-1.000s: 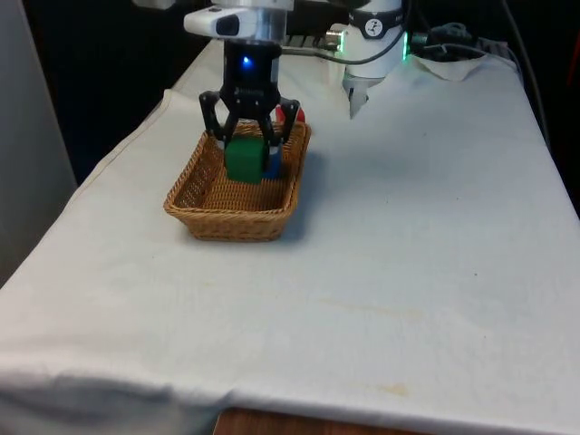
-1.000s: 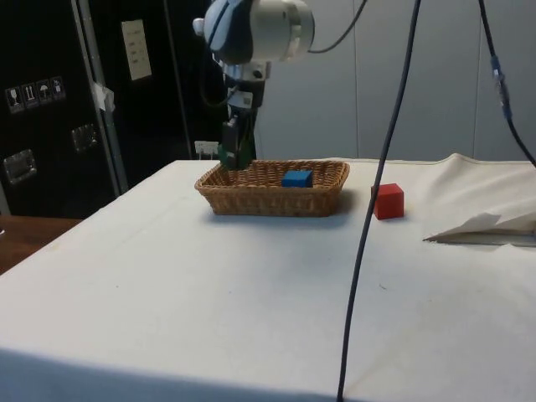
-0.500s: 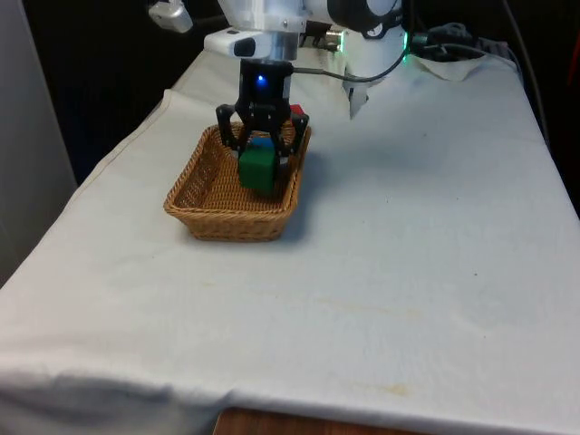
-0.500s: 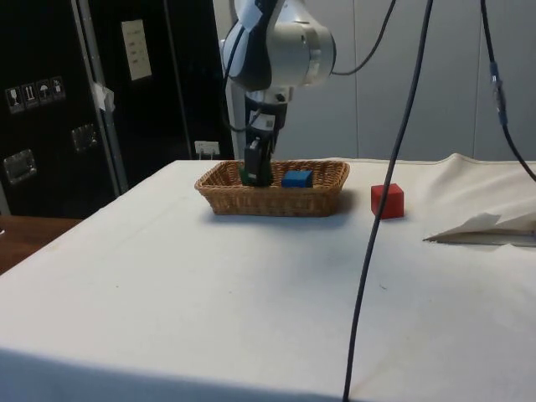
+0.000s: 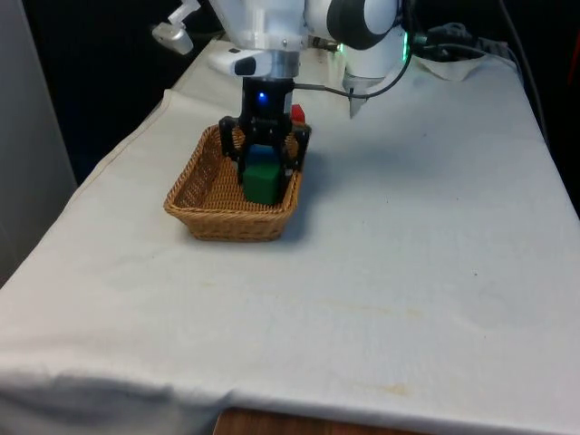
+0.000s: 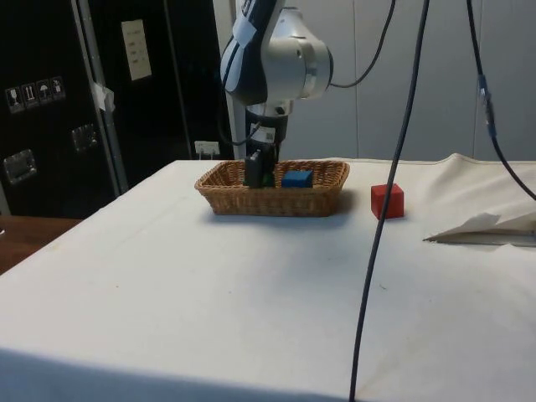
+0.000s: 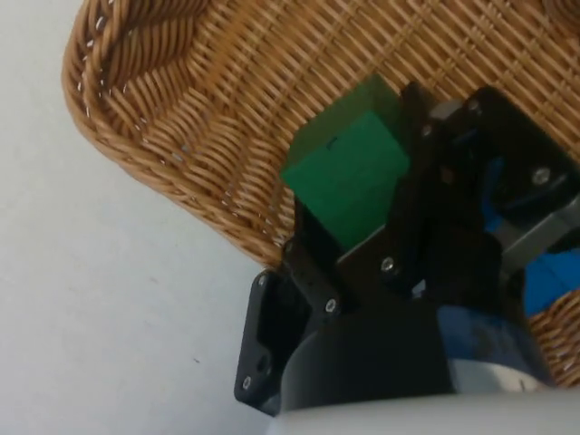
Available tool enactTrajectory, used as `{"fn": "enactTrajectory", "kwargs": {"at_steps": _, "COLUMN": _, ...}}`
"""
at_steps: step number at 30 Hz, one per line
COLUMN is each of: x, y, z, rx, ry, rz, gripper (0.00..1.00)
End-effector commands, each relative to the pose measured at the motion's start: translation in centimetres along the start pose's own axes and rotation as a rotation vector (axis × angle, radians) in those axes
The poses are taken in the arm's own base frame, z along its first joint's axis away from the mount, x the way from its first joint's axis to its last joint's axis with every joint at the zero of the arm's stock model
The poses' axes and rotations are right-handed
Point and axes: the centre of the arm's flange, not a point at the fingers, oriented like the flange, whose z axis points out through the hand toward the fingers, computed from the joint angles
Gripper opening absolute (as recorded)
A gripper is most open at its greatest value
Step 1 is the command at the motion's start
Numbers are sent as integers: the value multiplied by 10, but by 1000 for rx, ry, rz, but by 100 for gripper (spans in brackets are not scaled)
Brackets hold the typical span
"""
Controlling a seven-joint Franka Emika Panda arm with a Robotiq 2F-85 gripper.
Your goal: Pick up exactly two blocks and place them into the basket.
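Green block (image 5: 262,181) sits clamped between the gripper (image 5: 263,172) fingers, low inside the wicker basket (image 5: 201,195) near its right side, beside the blue block (image 6: 296,177). Releasing should wait until it rests on the weave, then lift straight up, clear of the rim.
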Motion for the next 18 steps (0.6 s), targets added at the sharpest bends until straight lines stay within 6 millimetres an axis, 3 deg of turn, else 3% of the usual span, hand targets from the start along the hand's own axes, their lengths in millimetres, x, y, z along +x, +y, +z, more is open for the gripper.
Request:
{"fn": "enactTrajectory", "kwargs": {"at_steps": 1, "x": 2, "y": -1, "z": -4, "rx": 9, "ry": 14, "rz": -1, "gripper": 38}}
{"fn": "enactTrajectory", "kwargs": {"at_steps": 2, "x": 0, "y": 0, "z": 0, "rx": 0, "ry": 0, "rz": 0, "gripper": 38}}
{"fn": "enactTrajectory", "kwargs": {"at_steps": 5, "x": 1, "y": -1, "z": -4, "rx": 8, "ry": 14, "rz": 0, "gripper": 74}}
{"fn": "enactTrajectory", "kwargs": {"at_steps": 8, "x": 2, "y": 0, "z": -5, "rx": 7, "ry": 15, "rz": 2, "gripper": 100}}
{"fn": "enactTrajectory", "kwargs": {"at_steps": 17, "x": 0, "y": 4, "z": -10, "rx": 6, "ry": 13, "rz": 3, "gripper": 100}}
{"fn": "enactTrajectory", "kwargs": {"at_steps": 18, "x": 1, "y": 3, "z": -3, "rx": 0, "ry": 5, "rz": 5, "gripper": 100}}
